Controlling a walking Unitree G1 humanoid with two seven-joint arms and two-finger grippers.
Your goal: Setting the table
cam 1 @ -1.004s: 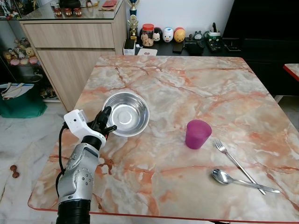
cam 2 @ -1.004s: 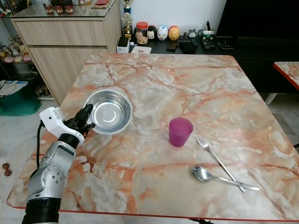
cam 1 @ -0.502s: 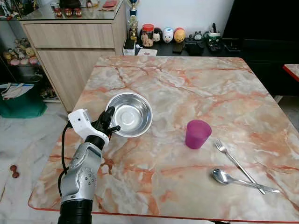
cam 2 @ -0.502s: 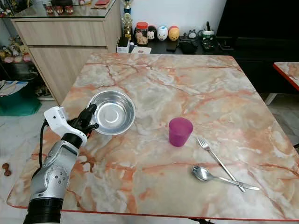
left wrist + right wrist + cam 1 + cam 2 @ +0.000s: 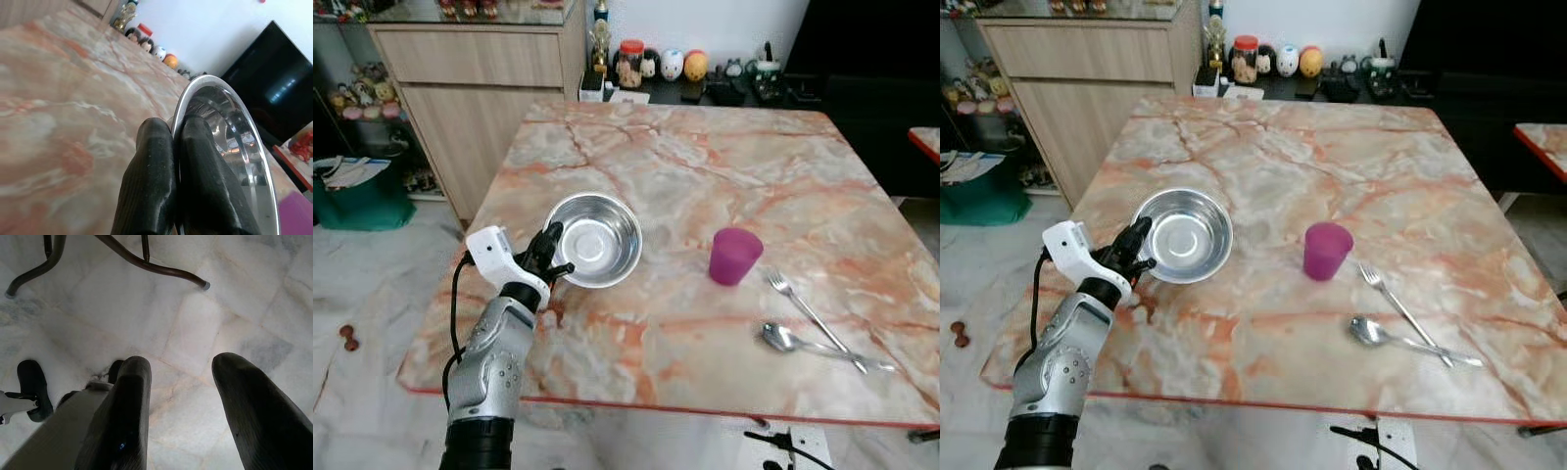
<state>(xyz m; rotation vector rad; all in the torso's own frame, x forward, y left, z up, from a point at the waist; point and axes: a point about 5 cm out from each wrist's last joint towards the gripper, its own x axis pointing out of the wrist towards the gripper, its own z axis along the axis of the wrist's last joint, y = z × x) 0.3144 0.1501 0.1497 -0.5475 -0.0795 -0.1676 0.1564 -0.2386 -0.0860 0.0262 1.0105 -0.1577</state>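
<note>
A square marble table [image 5: 685, 176] with orange veining is seen from above, standing on a pale tiled floor [image 5: 372, 294]. Behind it, a wooden sideboard [image 5: 475, 93] is set against the wall on the robot's left, and a low dark shelf [image 5: 705, 88] carries a row of small figurines and jars [image 5: 651, 64]. A green bin [image 5: 357, 201] is placed on the floor beside the sideboard.

A steel bowl [image 5: 597, 238] is held in the air above the table's left part, close to the left edge. Its near-left rim is pinched by the left gripper [image 5: 551, 257], whose 2 black fingers [image 5: 151, 171] are pressed together on the rim, 1 finger inside the bowl and 1 outside, as is shown in the left wrist view. The silver left arm [image 5: 494, 352] is raised from below the table edge, with a white wrist unit [image 5: 491, 250] and a black cable looped alongside it.

A purple cup [image 5: 735, 256] is placed upright near the middle of the table, well apart from the bowl. To its right, a fork [image 5: 803, 311] is laid at a slant, and a spoon [image 5: 803, 343] is laid just below it, the 2 handles crossing near their ends.

The right gripper [image 5: 181, 411] is hung low over the tiled floor, its 2 fingers held apart with nothing between them. Dark curved table legs [image 5: 122, 257] are visible beyond it in the right wrist view.
</note>
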